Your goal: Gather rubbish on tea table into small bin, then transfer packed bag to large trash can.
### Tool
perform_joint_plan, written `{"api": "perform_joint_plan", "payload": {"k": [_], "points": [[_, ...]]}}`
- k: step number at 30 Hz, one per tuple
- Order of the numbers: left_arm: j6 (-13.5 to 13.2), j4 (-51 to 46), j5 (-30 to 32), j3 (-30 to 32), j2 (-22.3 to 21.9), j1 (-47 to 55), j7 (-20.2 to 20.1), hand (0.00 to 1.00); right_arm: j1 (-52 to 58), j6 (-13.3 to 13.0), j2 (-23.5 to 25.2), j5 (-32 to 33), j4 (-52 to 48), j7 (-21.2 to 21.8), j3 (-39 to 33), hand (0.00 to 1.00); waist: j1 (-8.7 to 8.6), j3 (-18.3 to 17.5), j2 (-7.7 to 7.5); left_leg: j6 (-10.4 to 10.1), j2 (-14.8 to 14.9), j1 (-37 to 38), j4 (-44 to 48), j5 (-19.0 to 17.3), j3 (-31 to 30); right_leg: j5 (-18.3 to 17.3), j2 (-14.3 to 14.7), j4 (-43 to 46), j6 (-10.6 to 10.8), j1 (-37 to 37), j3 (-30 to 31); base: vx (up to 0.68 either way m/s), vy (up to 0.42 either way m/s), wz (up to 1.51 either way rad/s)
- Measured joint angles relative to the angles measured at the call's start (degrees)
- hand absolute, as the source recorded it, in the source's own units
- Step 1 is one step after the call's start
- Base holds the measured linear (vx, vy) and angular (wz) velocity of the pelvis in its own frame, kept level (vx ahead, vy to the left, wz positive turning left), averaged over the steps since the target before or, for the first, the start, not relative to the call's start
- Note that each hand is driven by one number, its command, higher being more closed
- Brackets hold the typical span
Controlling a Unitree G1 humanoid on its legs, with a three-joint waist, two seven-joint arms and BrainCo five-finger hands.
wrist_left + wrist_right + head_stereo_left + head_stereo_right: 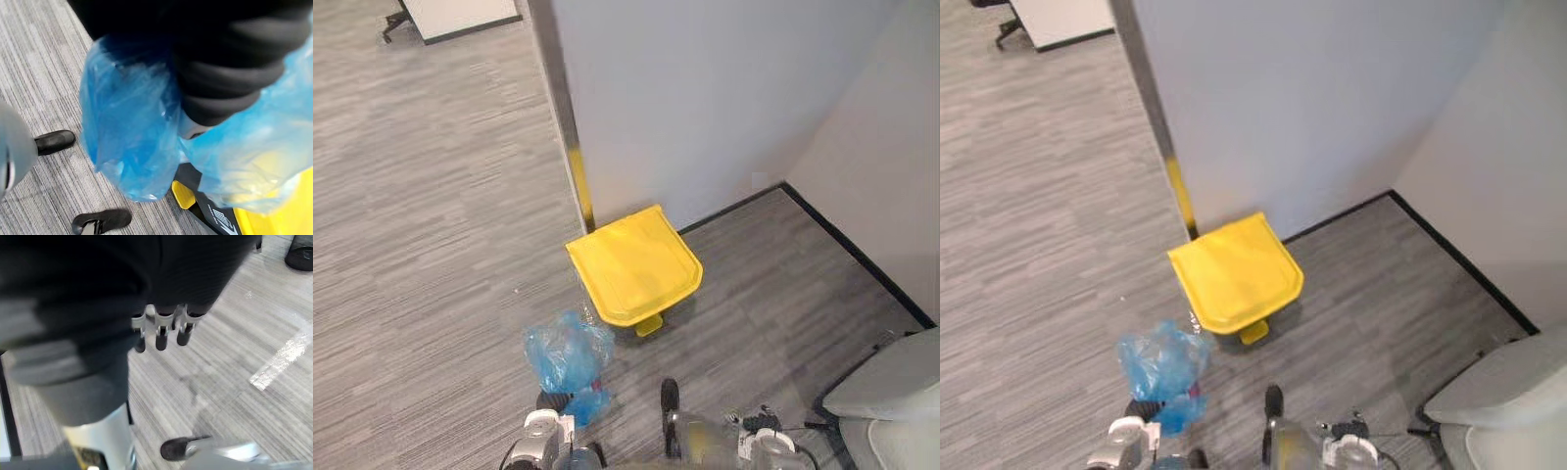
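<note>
A yellow large trash can (636,266) stands on the grey floor against the white partition, its lid down and a yellow pedal at its front. A blue plastic rubbish bag (568,354) hangs off the floor just left of and nearer than the can. My left hand (230,63) carries it, the bag's plastic (132,137) bunched round the hand and hanging below its dark cover. The can's yellow edge (288,220) shows right behind the bag. My right hand (161,335) hangs over bare floor, fingers relaxed, nothing in them.
A white partition (705,98) with a yellow-marked edge rises behind the can. A second wall with black skirting (862,255) closes the corner on the right. A pale chair (891,392) stands at the lower right. Open carpet stretches to the left.
</note>
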Motion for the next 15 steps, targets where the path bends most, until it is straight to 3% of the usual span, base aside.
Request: {"api": "perform_joint_plan", "payload": {"k": [3,5,9,15], "points": [[0.0,-0.2,-0.5,0.0,-0.1,0.9,0.0,1.0,-0.9,-0.4,-0.3,0.0,1.1,0.0,0.7,0.0,0.71,-0.1,0.24,1.6,0.9,-3.0,5.6,0.2,-3.1,1.3,1.2,-7.5,0.2,4.1,1.9,0.0,-0.11,-0.2],[0.0,-2.1,-1.2,0.2,-0.4,1.7,0.0,1.0,-2.2,-0.2,-0.5,0.0,1.7,0.0,1.4,0.0,1.23,-0.5,1.24,3.2,0.6,-6.3,3.7,1.7,-5.8,5.5,3.4,-14.5,0.0,6.3,2.8,-0.06,-0.035,-0.36],[0.1,-2.4,-2.4,1.1,-0.5,0.7,0.0,1.0,-2.8,-0.1,-0.5,0.1,1.7,0.0,2.1,0.0,1.32,0.6,1.4,1.2,0.9,-7.6,3.0,2.8,-6.6,8.9,4.1,-18.5,0.0,6.3,2.2,-0.07,0.007,-0.01],[0.1,-1.7,-2.6,1.1,-1.5,1.5,0.0,1.0,-1.0,0.0,0.1,0.6,1.4,-0.1,-2.0,0.0,1.31,0.9,1.73,1.0,0.4,-6.6,1.1,1.9,-7.3,9.3,3.2,-19.8,0.8,8.0,0.6,-0.12,0.037,0.1]]}}
